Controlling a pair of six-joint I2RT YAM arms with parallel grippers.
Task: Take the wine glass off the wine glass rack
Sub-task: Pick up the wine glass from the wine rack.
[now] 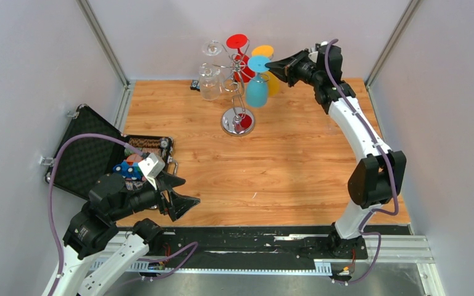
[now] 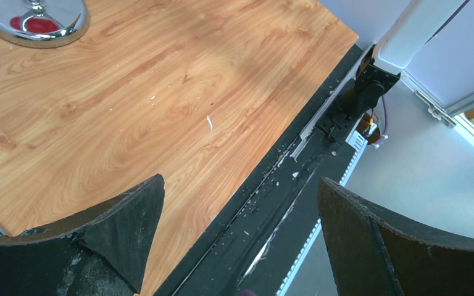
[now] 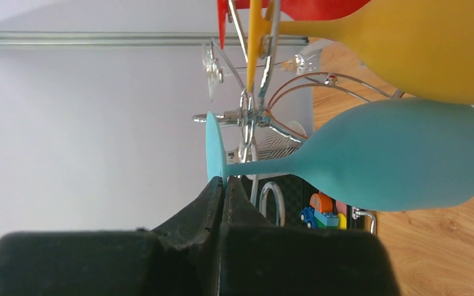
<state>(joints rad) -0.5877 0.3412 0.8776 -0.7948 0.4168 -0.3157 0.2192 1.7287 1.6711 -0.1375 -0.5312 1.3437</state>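
The chrome wine glass rack [image 1: 237, 121] stands at the back middle of the wooden table, with coloured and clear glasses hanging upside down from it. My right gripper [image 1: 270, 63] is shut on the rim of the round foot of the teal wine glass [image 1: 257, 91]. In the right wrist view the fingertips [image 3: 224, 180] pinch that foot, and the teal wine glass [image 3: 401, 154] lies beside the rack's hub [image 3: 250, 117]. Whether its stem still rests in a hook I cannot tell. My left gripper [image 1: 182, 191] hovers open and holds nothing at the near left; its wrist view shows the rack's mirrored base [image 2: 34, 21].
A yellow glass [image 3: 419, 43], a red glass [image 1: 237, 41] and clear glasses [image 1: 210, 80] hang on the same rack. An open black case [image 1: 92, 160] with toy blocks [image 1: 129, 169] lies at the left edge. Walls close in the back and sides.
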